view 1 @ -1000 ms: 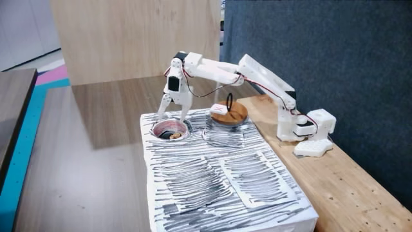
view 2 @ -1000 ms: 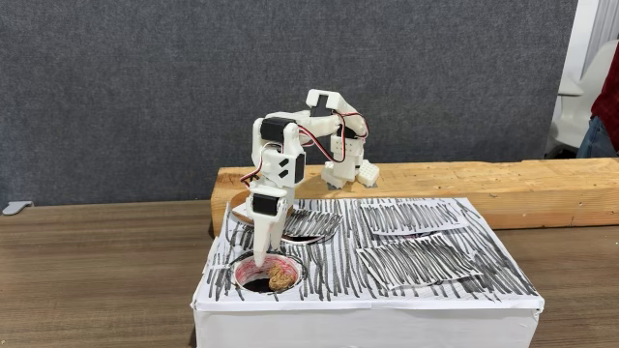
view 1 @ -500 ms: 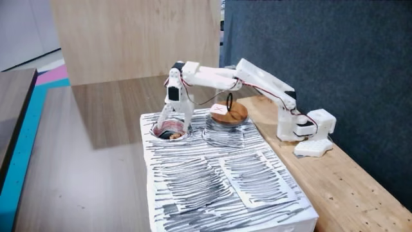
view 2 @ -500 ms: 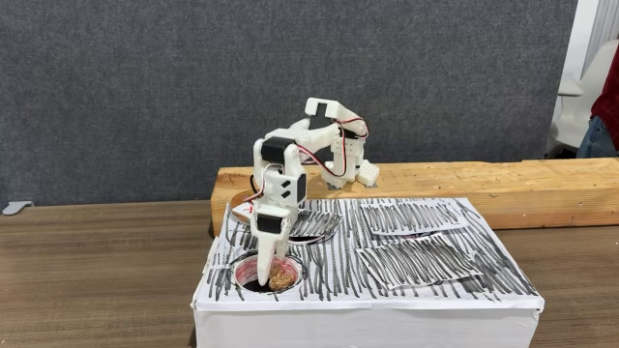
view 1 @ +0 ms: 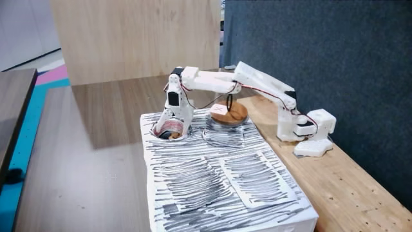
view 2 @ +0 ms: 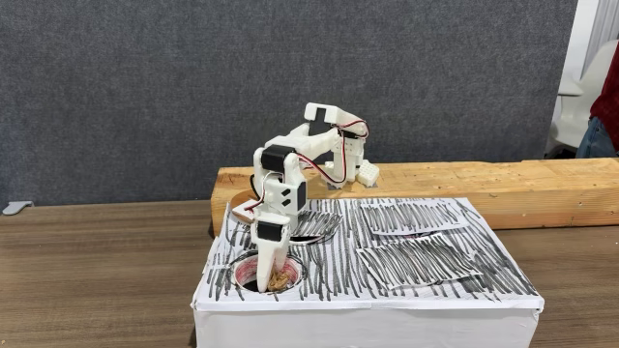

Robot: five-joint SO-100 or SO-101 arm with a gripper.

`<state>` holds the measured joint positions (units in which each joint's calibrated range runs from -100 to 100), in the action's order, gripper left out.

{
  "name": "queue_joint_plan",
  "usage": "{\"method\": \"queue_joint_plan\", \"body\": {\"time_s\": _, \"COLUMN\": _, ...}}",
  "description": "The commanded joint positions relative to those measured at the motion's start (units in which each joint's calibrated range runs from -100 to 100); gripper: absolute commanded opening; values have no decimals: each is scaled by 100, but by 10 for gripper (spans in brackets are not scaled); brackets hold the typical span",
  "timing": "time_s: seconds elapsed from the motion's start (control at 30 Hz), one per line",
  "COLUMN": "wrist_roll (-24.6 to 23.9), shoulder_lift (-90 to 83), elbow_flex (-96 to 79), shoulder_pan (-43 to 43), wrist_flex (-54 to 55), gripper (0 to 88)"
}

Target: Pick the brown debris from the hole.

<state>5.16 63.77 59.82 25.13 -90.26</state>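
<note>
Debris (view 2: 280,279), a tan-brown lump, sits inside the hole (view 2: 248,272) near the front left corner of the striped white box (view 2: 426,290) as I see it in a fixed view; in the other fixed view the same lump (view 1: 174,136) shows as a small brown patch within the pinkish rim of the hole (view 1: 156,129). I have the gripper (view 2: 270,276) pointed straight down with its tips dipped into the opening, right at the debris. In a fixed view the gripper (view 1: 170,127) hangs over the hole with the white arm (view 1: 257,78) stretched across from its base (view 1: 302,125) on the wooden beam (view 1: 347,187). From both views I cannot tell whether the fingers are closed on the lump or merely beside it, since the tips are hidden in the opening. Just beside the hole, a wooden disc with a black loop handle (view 1: 228,113) rests on a grey-scribbled ring (view 1: 219,134). The box stands on a brown table (view 2: 87,280).
</note>
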Motion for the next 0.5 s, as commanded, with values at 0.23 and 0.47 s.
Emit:
{"method": "queue_joint_plan", "body": {"time_s": 0.23, "wrist_roll": 9, "shoulder_lift": 39, "elbow_flex": -32, "shoulder_pan": 9, "wrist_flex": -26, "gripper": 336}}
{"method": "queue_joint_plan", "body": {"time_s": 0.47, "wrist_roll": 14, "shoulder_lift": 56, "elbow_flex": -32, "shoulder_pan": 31, "wrist_flex": -26, "gripper": 230}}
